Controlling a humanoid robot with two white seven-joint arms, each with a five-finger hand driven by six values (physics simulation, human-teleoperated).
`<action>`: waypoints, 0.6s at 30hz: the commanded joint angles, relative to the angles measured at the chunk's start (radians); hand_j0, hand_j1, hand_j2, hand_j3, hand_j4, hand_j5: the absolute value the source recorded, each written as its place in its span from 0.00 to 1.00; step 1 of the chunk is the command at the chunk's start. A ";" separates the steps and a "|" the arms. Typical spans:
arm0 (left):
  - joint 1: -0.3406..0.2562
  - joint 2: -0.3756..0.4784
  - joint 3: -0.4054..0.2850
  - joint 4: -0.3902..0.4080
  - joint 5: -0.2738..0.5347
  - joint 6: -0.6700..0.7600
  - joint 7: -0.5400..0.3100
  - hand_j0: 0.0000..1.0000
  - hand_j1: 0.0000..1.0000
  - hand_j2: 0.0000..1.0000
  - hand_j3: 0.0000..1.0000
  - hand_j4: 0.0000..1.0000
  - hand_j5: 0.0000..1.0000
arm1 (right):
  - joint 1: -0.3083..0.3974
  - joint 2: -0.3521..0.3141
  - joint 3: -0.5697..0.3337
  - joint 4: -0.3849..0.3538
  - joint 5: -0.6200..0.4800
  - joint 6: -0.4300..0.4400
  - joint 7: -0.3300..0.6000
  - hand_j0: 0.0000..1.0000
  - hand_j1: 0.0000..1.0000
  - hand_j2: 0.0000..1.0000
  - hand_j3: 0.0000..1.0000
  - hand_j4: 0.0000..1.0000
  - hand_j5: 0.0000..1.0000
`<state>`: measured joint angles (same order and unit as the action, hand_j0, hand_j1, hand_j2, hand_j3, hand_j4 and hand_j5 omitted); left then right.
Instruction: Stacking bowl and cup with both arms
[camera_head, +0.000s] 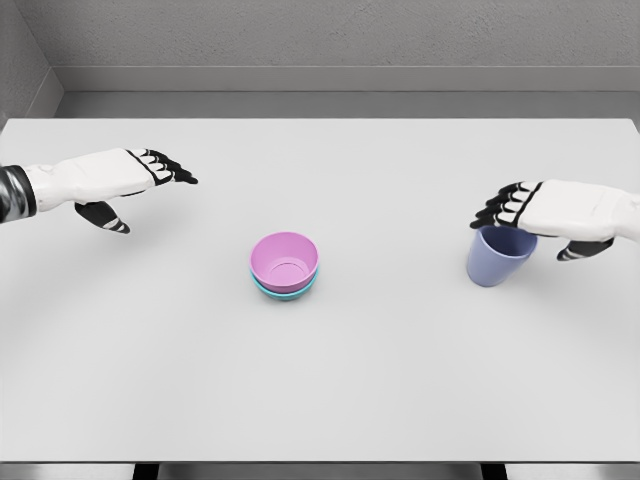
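- Seen from the head camera: a wide white table against a grey wall.
- Near the table's middle, a pink bowl nested inside a teal bowl, only the teal rim and lower edge showing beneath it.
- To the right of the bowls and well apart from them, a blue-violet cup, upright with a slight tilt, mouth facing up.
- Right hand entering from the right edge, just above and behind the cup's rim; dark fingertips extended leftward over the rim, thumb hanging down on the cup's right side.
- Right fingers mostly straight and slightly apart, not wrapped around the cup; possibly brushing the rim, though contact is hard to judge from this angle.
- Left hand entering from the left edge, well apart from the bowls, up and to their left.
- Left fingers stretched out toward the right, close together, thumb dropped below the palm; holding nothing, touching nothing.
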<state>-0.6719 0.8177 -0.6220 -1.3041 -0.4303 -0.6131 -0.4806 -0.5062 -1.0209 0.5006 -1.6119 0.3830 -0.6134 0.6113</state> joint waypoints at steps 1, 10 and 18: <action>0.000 0.001 0.001 0.000 0.005 0.002 0.000 1.00 1.00 1.00 1.00 1.00 1.00 | -0.002 0.012 0.004 0.010 -0.004 0.003 0.000 1.00 1.00 1.00 1.00 1.00 1.00; 0.000 0.000 0.001 -0.006 -0.019 0.002 0.000 1.00 1.00 1.00 1.00 1.00 1.00 | -0.061 0.038 0.081 0.044 0.000 0.003 0.000 1.00 1.00 1.00 1.00 1.00 1.00; 0.000 0.008 0.004 -0.007 -0.019 0.002 0.000 1.00 1.00 1.00 1.00 1.00 1.00 | -0.064 0.038 0.104 0.053 0.000 0.003 0.000 0.97 0.97 0.97 0.97 0.97 0.97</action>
<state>-0.6719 0.8228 -0.6195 -1.3103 -0.4547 -0.6130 -0.4806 -0.5706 -0.9821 0.6020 -1.5592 0.3870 -0.6126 0.6106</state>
